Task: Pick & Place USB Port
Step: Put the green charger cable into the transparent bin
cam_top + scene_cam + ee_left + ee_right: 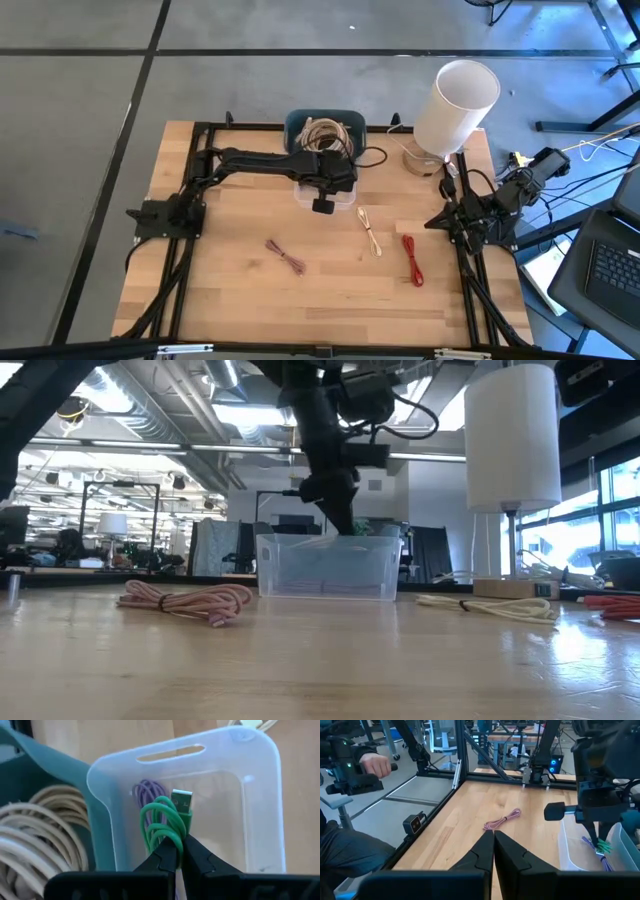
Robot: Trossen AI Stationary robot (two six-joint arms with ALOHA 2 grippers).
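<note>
The table (pixel 240 290) carries a clear bin (pixel 260 810) near its back edge, next to a teal bin (pixel 30 775) of coiled cables, w/ a lamp (pixel 455 105) in the back right corner. The left gripper (pixel 180 851) hangs over the clear bin, pinched on a green USB cable (pixel 167 822) (plug up), likely so it drops in beside the purple cable (pixel 147 792) already there. Right gripper (pixel 493 840) waits at the right edge, fingers together and empty; pink cable (pixel 286 257), cream cable (pixel 371 232) and red cable (pixel 412 260) lie loose toward the front, prob. next.

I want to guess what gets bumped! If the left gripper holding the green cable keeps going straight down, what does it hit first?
Probably the purple cable on the clear bin's floor, below the left gripper and green cable.
</note>
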